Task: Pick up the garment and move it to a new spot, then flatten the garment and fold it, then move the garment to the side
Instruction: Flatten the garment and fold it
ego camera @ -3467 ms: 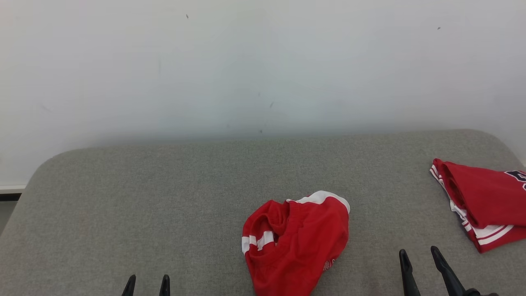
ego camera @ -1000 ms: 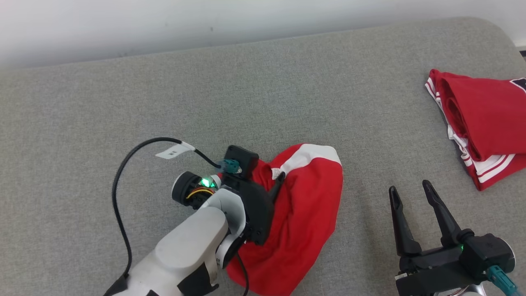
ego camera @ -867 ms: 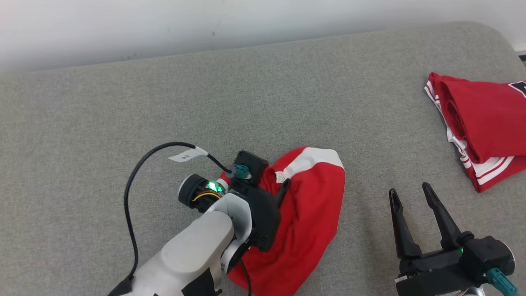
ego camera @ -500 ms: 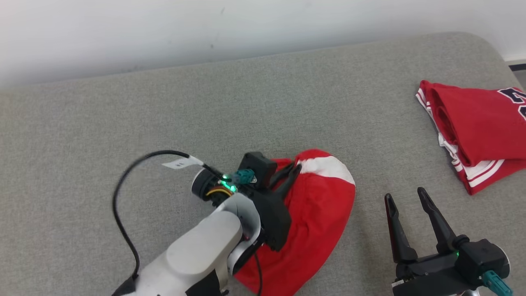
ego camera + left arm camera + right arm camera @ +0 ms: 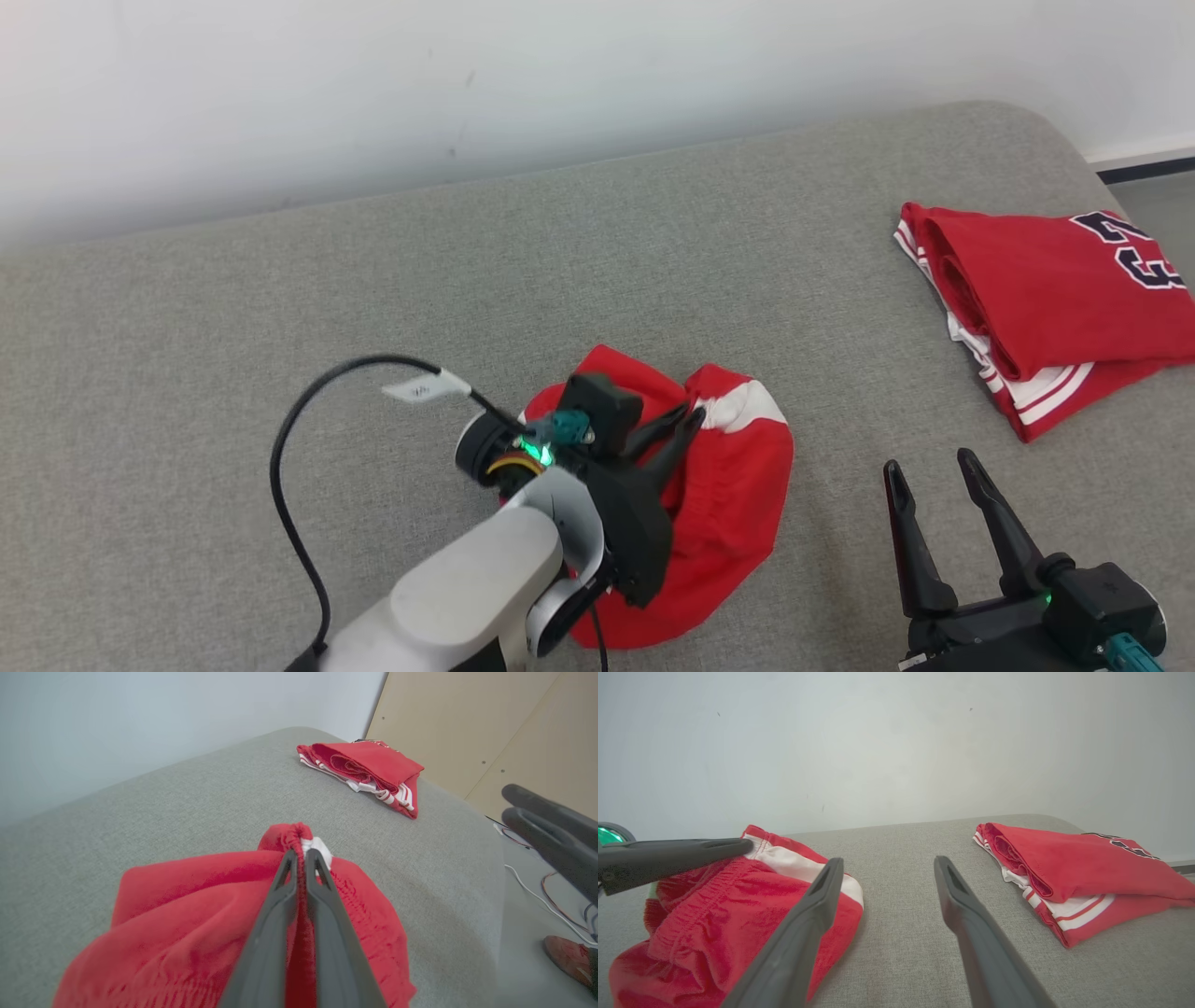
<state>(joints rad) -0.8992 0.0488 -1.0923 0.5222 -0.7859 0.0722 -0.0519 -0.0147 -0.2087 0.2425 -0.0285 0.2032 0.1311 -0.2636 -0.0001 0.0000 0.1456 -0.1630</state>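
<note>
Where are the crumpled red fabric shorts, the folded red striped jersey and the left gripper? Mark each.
crumpled red fabric shorts (image 5: 738,504), head view, bare red cloth.
folded red striped jersey (image 5: 1046,299), head view, flat top layer.
left gripper (image 5: 300,853), left wrist view, between its shut fingers' tips, pinching the waistband.

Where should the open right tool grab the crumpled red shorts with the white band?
Probably the white band on the crumpled red shorts, coming in low from the robot's right: that edge faces the open right tool and stands raised beside the left tool, which is shut on the shorts.
</note>
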